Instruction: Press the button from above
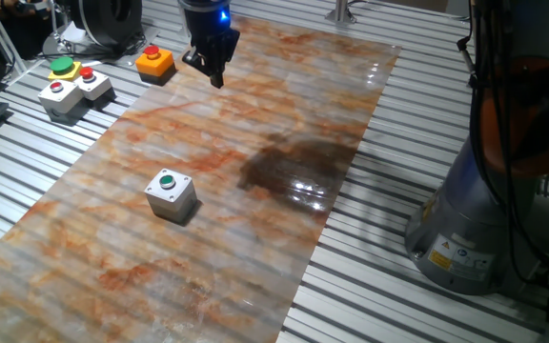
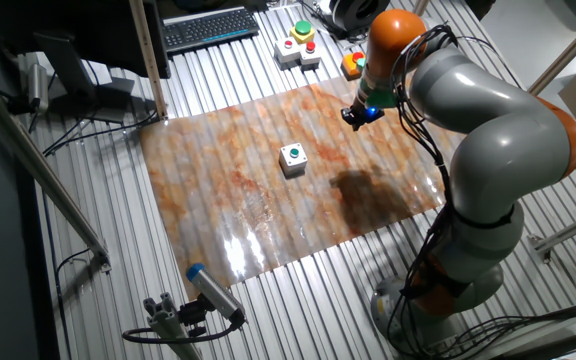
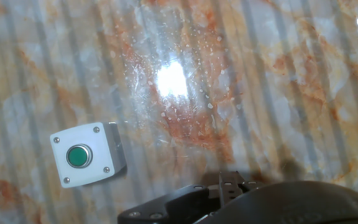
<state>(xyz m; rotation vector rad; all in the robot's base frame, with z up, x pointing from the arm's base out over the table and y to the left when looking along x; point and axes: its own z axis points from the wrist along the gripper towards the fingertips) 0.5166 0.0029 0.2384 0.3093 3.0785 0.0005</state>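
The button point(image 1: 167, 180) is green and sits on top of a small grey box point(image 1: 171, 193) on the marble-patterned mat point(image 1: 255, 257). The box also shows in the other fixed view point(image 2: 292, 157) and at the lower left of the hand view point(image 3: 86, 155). My gripper point(image 1: 215, 78) hangs above the far end of the mat, well away from the box and higher than it. It also shows in the other fixed view point(image 2: 358, 117). Its fingertips point(image 3: 232, 180) show only partly at the bottom edge of the hand view. The fingers are shut.
An orange box with a red button point(image 1: 154, 62) and grey button boxes point(image 1: 74, 88) stand off the mat at the far left. A dark patch point(image 1: 294, 167) marks the mat. My arm's base point(image 1: 475, 229) stands to the right. A keyboard point(image 2: 208, 25) lies further back.
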